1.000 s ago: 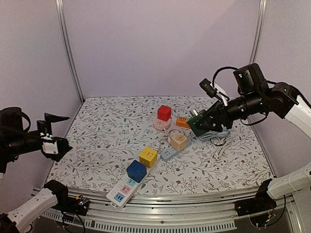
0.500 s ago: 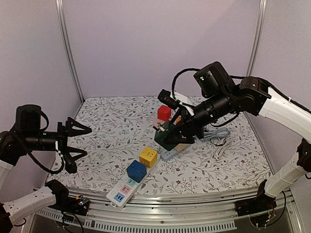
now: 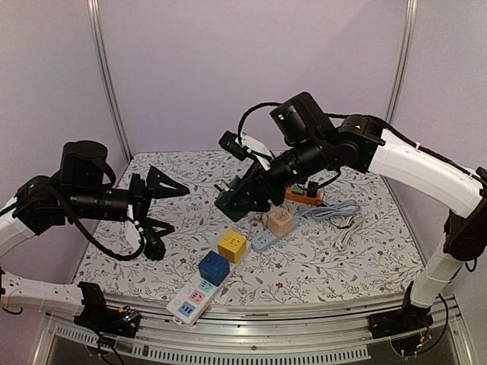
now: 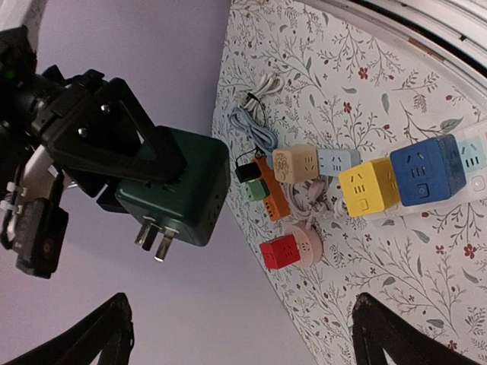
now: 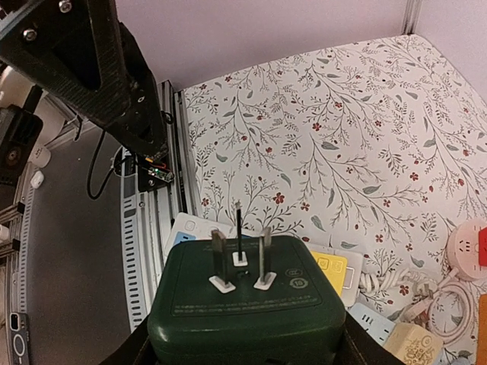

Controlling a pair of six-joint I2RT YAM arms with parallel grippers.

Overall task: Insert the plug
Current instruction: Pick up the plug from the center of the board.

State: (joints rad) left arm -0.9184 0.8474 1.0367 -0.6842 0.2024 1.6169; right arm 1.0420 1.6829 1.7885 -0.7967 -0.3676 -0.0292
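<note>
Right gripper (image 3: 242,196) is now over mid-mat, in from the right rear a second ago. It's clamped on the green plug (image 3: 227,205), which is airborne with its prongs facing my left arm. Left gripper (image 3: 171,220) is in from the left edge, fingers spread wide and empty, facing the plug but not touching it. Reads as a handover or regrip setup, not insertion yet. Power strip (image 3: 190,300) lies at the near edge with free sockets at its near end.
</note>
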